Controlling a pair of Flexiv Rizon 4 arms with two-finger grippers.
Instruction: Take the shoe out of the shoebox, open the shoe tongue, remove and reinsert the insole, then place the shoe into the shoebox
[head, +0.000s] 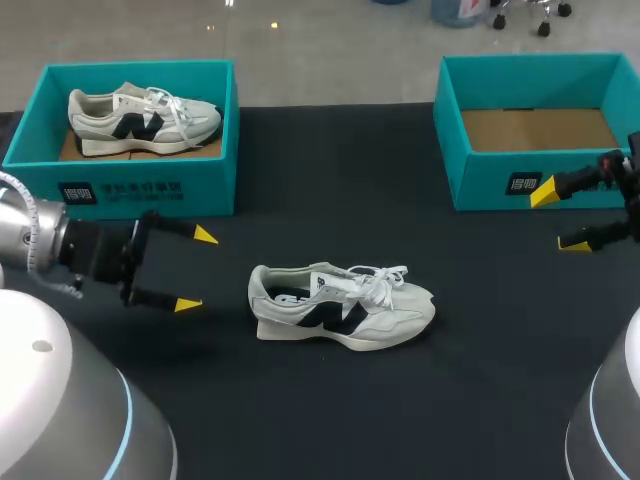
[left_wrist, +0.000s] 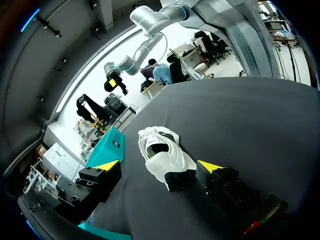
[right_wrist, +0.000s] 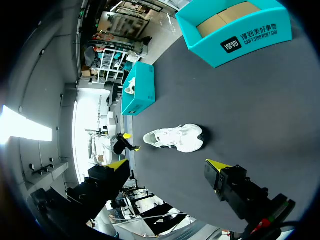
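Shoe (head: 340, 310) untouched | left fingers (head: 187, 304) spread, empty | right fingers (head: 545, 192) spread, empty

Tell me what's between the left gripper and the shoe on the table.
Nothing: the head view shows only bare table between the left gripper and the shoe.

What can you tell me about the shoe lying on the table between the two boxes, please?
The shoe is a cream and pale grey trainer with a black side emblem, white laces and a thick light sole; the upper looks like mesh and suede. It stands upright on its sole on the black table, heel toward the left gripper, toe toward the side of the right gripper. Only the table touches it; both open grippers are clear of it.
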